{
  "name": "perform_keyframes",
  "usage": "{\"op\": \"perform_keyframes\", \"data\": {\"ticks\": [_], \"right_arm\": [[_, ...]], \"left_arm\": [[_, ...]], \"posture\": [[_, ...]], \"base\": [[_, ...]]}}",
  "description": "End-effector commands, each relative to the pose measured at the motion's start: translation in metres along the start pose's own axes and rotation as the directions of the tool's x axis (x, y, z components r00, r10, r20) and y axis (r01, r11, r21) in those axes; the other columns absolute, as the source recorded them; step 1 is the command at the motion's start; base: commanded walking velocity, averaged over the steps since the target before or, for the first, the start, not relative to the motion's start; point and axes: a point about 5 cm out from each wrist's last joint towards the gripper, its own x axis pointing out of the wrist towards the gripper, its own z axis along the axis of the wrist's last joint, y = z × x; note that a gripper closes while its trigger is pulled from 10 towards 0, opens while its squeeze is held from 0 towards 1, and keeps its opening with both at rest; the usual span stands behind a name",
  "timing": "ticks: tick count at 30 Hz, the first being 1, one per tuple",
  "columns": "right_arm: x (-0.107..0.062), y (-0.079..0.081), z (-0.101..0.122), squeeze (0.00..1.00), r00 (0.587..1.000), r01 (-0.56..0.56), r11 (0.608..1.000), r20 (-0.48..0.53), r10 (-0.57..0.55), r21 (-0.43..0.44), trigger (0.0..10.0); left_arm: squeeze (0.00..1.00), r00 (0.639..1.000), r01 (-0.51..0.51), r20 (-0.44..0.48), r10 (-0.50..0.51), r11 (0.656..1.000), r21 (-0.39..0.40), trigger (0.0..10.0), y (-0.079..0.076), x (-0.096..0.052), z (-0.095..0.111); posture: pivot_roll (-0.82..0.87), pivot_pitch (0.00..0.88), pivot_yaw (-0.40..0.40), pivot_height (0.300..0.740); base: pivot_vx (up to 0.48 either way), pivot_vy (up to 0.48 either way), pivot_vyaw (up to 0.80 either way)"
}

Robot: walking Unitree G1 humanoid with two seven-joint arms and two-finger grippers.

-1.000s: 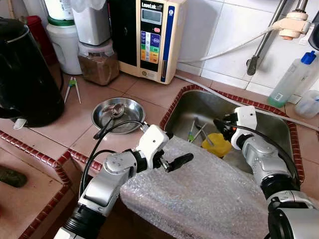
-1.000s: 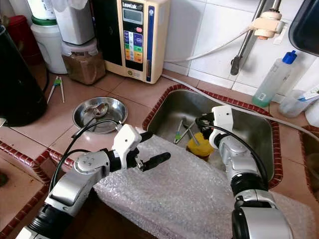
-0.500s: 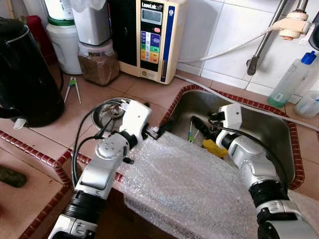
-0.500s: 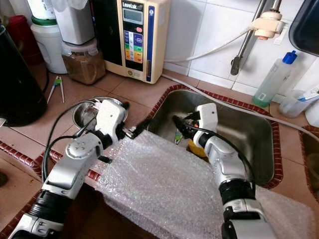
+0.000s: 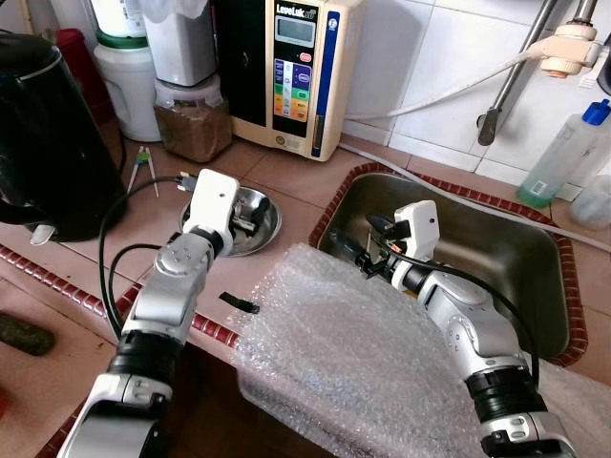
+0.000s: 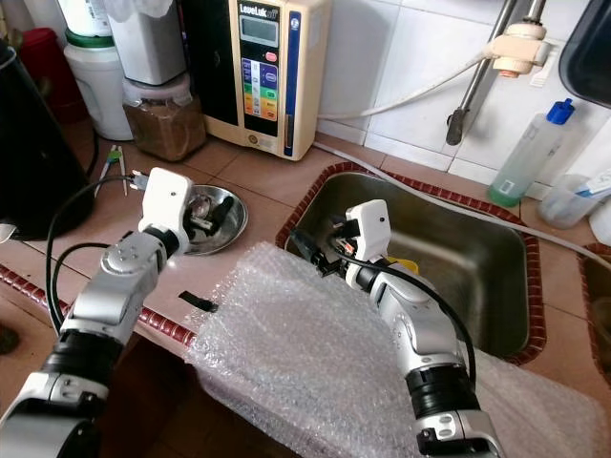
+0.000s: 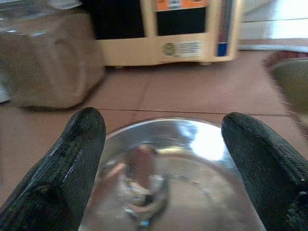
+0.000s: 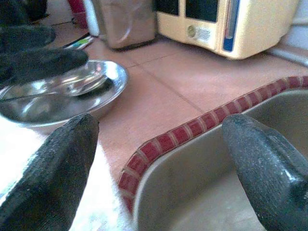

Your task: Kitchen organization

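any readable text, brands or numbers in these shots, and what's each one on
"LeveLuk": brand name at the top of the cream water machine against the tiled wall; the small letters after it are too blurred to read.
Coloured button panel on the water machine: labels too small to read.
Round mark and grille-like patch at the water machine's base, left wrist view: blurred, unreadable.
Label on the clear bottle with the blue cap: too small to read.

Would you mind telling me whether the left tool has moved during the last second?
Yes. The left tool has swung away from the bubble wrap, leftward to the steel bowl.
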Motion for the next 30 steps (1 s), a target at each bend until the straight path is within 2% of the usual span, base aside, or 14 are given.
{"op": "perform_keyframes", "data": {"ticks": [1,6,11,12,13,17,18,19,20,21,22,23,25,30], "right_arm": [[-0.004,0.003,0.003,1.0,0.999,-0.032,0.999,-0.003,0.032,0.006,10.0],[-0.008,0.01,0.004,1.0,0.997,-0.08,0.997,-0.014,0.08,0.008,10.0],[-0.009,0.014,0.005,1.0,0.995,-0.094,0.995,-0.031,0.095,0.015,10.0],[-0.009,0.014,0.005,1.0,0.995,-0.097,0.995,-0.034,0.097,0.013,10.0],[-0.009,0.015,0.005,1.0,0.994,-0.101,0.995,-0.037,0.102,0.01,10.0],[-0.008,0.014,0.006,1.0,0.994,-0.1,0.995,-0.038,0.1,0.006,10.0],[-0.008,0.014,0.006,1.0,0.994,-0.099,0.995,-0.039,0.099,0.005,10.0],[-0.009,0.014,0.006,1.0,0.994,-0.103,0.995,-0.041,0.103,0.006,10.0],[-0.01,0.016,0.007,1.0,0.991,-0.129,0.992,-0.045,0.13,0.014,10.0],[-0.011,0.017,0.007,1.0,0.988,-0.148,0.989,-0.049,0.149,0.02,10.0],[-0.013,0.02,0.007,0.8,0.979,-0.194,0.98,-0.063,0.196,0.033,10.0],[-0.014,0.021,0.008,0.73,0.974,-0.211,0.976,-0.069,0.214,0.042,10.0],[-0.018,0.023,0.008,0.68,0.962,-0.256,0.965,-0.086,0.26,0.058,10.0],[-0.022,0.024,0.007,0.61,0.946,-0.299,0.952,-0.112,0.304,0.065,10.0]], "left_arm": [[1.0,0.998,-0.037,-0.047,0.037,0.999,0.003,10.0,0.005,0.004,-0.003],[1.0,0.991,-0.067,-0.118,0.065,0.998,-0.014,10.0,0.009,0.003,-0.016],[1.0,0.979,-0.025,-0.205,0.014,0.998,-0.052,10.0,0.001,0.001,-0.033],[0.45,0.976,-0.018,-0.218,0.006,0.998,-0.052,10.0,0.0,0.001,-0.036],[0.0,0.973,0.007,-0.23,-0.021,0.998,-0.065,10.0,-0.003,0.001,-0.038],[0.0,0.959,0.065,-0.268,-0.093,0.992,-0.112,10.0,-0.01,-0.001,-0.043],[0.0,0.958,0.068,-0.272,-0.097,0.991,-0.114,9.2,-0.01,-0.001,-0.044],[0.0,0.954,0.083,-0.28,-0.11,0.991,-0.106,6.9,-0.011,-0.002,-0.045],[0.0,0.95,0.098,-0.286,-0.126,0.989,-0.111,3.7,-0.013,-0.002,-0.046],[0.0,0.947,0.109,-0.29,-0.138,0.987,-0.115,3.7,-0.014,-0.002,-0.046],[0.0,0.943,0.128,-0.294,-0.158,0.985,-0.118,2.2,-0.015,-0.002,-0.046],[0.0,0.941,0.133,-0.297,-0.164,0.984,-0.123,1.9,-0.016,-0.003,-0.046],[0.0,0.933,0.156,-0.305,-0.19,0.979,-0.133,0.0,-0.019,-0.003,-0.047],[0.0,0.93,0.171,-0.306,-0.205,0.976,-0.135,0.0,-0.021,-0.003,-0.046]], "posture": [[-0.03,0.0,-0.027,0.74],[-0.04,0.0,-0.025,0.74],[-0.04,0.0,-0.028,0.74],[-0.03,0.0,-0.029,0.74],[-0.03,0.0,-0.029,0.74],[-0.03,0.0,-0.028,0.74],[-0.03,0.0,-0.027,0.74],[-0.03,0.0,-0.026,0.74],[-0.03,0.0,-0.026,0.74],[-0.03,0.0,-0.026,0.74],[-0.04,0.0,-0.025,0.74],[-0.04,0.0,-0.025,0.74],[-0.04,0.0,-0.028,0.74],[-0.04,0.0,-0.031,0.74]], "base": [[0.0,0.0,0.0],[0.0,0.0,0.0],[0.0,0.0,0.0],[0.0,0.0,0.0],[0.0,0.0,0.0],[0.0,0.0,0.0],[0.0,0.0,0.0],[0.0,0.0,0.0],[0.0,0.0,0.0],[0.0,0.0,0.0],[0.0,0.0,0.0],[0.0,0.0,0.0],[0.0,0.0,0.0],[0.0,0.0,0.0]]}}
